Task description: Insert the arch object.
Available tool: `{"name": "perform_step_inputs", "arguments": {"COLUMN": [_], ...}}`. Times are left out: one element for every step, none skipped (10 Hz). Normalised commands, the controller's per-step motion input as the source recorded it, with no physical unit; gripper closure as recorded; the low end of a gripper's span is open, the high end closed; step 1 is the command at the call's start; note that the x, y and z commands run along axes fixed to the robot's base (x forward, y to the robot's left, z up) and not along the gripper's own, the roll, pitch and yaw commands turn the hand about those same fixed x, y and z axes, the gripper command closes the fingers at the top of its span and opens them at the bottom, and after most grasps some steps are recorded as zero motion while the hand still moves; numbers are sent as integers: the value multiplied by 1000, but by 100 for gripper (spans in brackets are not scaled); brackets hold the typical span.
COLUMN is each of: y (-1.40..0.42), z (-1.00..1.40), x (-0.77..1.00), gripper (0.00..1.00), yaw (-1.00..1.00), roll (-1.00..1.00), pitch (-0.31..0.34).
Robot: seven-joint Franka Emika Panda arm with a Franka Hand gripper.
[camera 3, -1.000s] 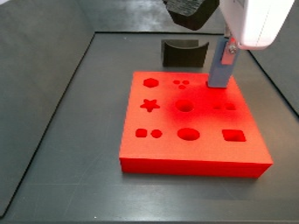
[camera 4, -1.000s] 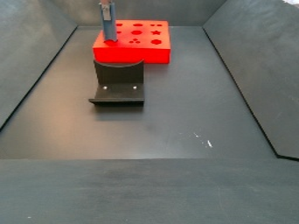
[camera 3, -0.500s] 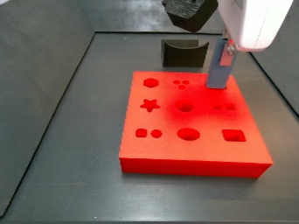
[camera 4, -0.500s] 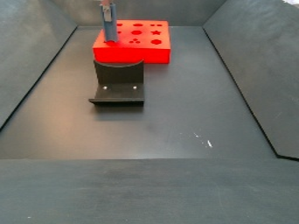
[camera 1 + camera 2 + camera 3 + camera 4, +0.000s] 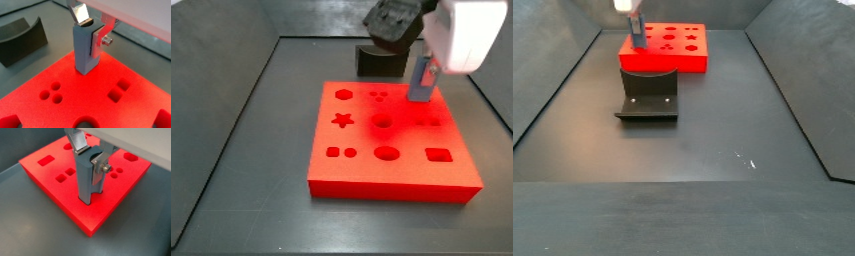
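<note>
Wrist views: hand (image 5: 92, 31) grips arch piece (image 5: 86, 52); upright on red block (image 5: 100, 95).

In both wrist views the gripper (image 5: 91, 27) body is cropped

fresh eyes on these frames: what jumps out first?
The bright red block with its shaped holes, mid-floor. Next, the gripper over the block's far edge, shut on the grey-blue arch piece standing upright, its lower end in a hole. The dark fixture stands just beside the block.
</note>
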Motion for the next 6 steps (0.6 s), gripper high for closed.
{"name": "perform_step_inputs", "arguments": {"y": [0,0,0,0,0,0], "z": [-463,-417,-414,-311,-83,0], "x": [-166,-43,-34,-31,0,0], "gripper": [100,100,100,100,100,100], "yaw": [0,0,0,0,-14,0], "roll": [13,0,0,0,34,0], "pitch": [-50,-57,-54,-39,0,0]}}
